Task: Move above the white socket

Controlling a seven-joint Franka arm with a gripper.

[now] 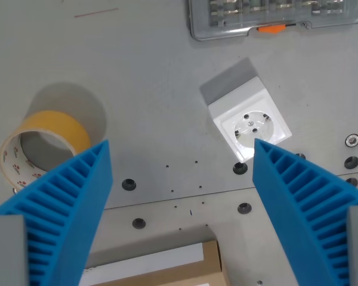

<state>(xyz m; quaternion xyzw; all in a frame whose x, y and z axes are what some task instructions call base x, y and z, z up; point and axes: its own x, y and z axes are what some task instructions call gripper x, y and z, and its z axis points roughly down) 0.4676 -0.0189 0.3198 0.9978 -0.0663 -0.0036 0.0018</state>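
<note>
So the gripper hangs over a grey metal table with its two blue ribbed fingers spread wide and nothing between them; one finger fills the near left of the wrist view, the other the near right.

The white socket sits right of centre, a square block turned at a bit of an angle with a round recessed face and pin holes showing; its near right corner is tucked just behind the tip of the right-hand finger, so it's off toward that side and not centred in the gap; a small dark bolt hole lies right beside its near edge.

On the left there's a roll of yellowish tape lying flat, its near part covered by the left-hand finger; well apart from the socket.

At the far edge, right of centre, there's a clear plastic case with an orange latch; what's inside is too blurry to tell.

At the near edge, between the fingers, a brown cardboard box with a white label pokes into view; more bolt holes dot the table around it.
</note>
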